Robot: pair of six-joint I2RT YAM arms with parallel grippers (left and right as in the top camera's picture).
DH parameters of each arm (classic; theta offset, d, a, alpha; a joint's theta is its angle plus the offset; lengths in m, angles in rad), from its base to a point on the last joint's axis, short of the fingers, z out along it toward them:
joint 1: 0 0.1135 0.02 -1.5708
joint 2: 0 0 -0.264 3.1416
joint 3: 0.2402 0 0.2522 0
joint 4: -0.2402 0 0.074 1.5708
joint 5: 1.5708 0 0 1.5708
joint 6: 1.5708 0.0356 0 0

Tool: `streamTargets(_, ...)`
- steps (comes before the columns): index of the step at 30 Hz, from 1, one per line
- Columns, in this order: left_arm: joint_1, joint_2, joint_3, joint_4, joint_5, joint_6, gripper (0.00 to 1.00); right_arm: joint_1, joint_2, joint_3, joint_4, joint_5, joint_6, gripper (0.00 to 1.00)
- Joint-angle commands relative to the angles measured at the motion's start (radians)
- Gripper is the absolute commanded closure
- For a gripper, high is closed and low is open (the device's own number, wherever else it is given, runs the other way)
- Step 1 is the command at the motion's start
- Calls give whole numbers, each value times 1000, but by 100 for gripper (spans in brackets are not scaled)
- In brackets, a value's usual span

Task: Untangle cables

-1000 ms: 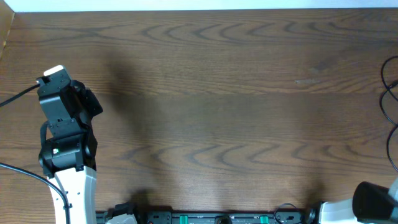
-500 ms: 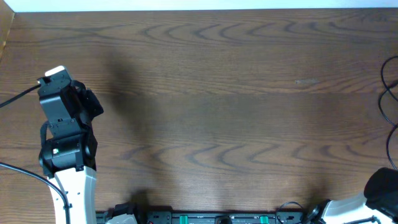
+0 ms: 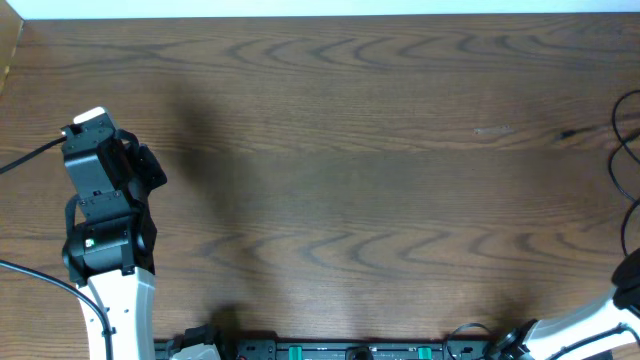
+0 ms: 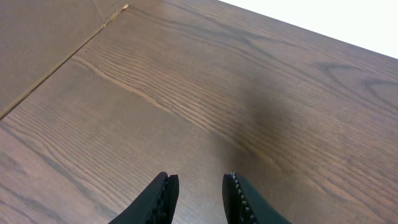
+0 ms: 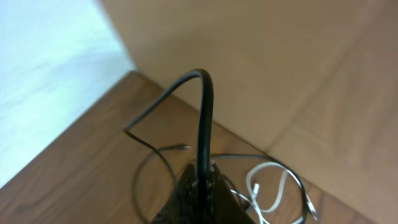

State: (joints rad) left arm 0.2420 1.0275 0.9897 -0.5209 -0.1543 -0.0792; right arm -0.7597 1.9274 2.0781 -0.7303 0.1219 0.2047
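The black cable [image 5: 202, 118] rises from my right gripper [image 5: 203, 171], which is shut on it, arches over and drops to the left. More thin black loops [image 5: 146, 171] lie on the table beneath. The white cable [image 5: 268, 180] lies coiled among them to the right, beside the wall. In the overhead view black loops [image 3: 625, 140] show at the right edge, with a small cable end [image 3: 568, 133] to their left. My left gripper [image 4: 200, 186] is open and empty over bare wood at the table's left side [image 3: 145, 168].
The wooden table [image 3: 350, 150] spreads between the arms. A beige wall panel [image 5: 261, 56] stands right behind the cables. A seam and a raised board [image 4: 37, 56] border the table's left side. Only a bit of my right arm [image 3: 630, 275] shows overhead.
My right arm has moved right, almost out of the overhead view. A small black cable end now shows on the table left of the loops. The left arm has not moved.
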Motion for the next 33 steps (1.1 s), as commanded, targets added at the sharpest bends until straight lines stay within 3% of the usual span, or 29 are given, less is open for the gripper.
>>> streamTargets(1, 5, -8, -5, -3, 13, -8, 71, -68, 46, -5, -2, 44, 116, 99)
streamTargets(5, 5, -8, -5, -2, 15, -9, 71, -125, 92, -5, -57, 41, 149, 98)
streamTargets(6, 5, -8, -5, -3, 18, -9, 71, -135, 104, -5, -71, 28, 149, 89)
streamTargets(9, 5, -8, -5, -2, 58, -8, 71, -157, 138, -5, -118, -66, 146, 27)
streamTargets(10, 5, -8, -5, -2, 75, -8, 71, -161, 150, -5, -130, -113, 146, 10)
streamTargets(11, 5, -8, -5, -2, 92, -8, 70, -163, 158, -5, -139, -152, 146, 1)
streamTargets(15, 5, -8, -5, -7, 152, -8, 69, -147, 185, -5, -181, -370, 138, 1)
streamTargets(17, 5, -8, -5, -23, 174, -8, 68, -120, 184, -5, -201, -572, 40, 1)
streamTargets(20, 5, -9, -5, -50, 174, -8, 68, -80, 184, -5, -239, -703, 8, 1)
streamTargets(25, 5, -13, -5, -101, 205, 18, 68, 42, 184, -5, -330, -727, -163, 1)
streamTargets(28, 5, -19, -5, -107, 354, 81, 67, 144, 184, -5, -369, -726, -279, 1)
streamTargets(33, 5, -34, -5, -120, 585, 104, 63, 370, 184, -5, -396, -653, -349, 1)
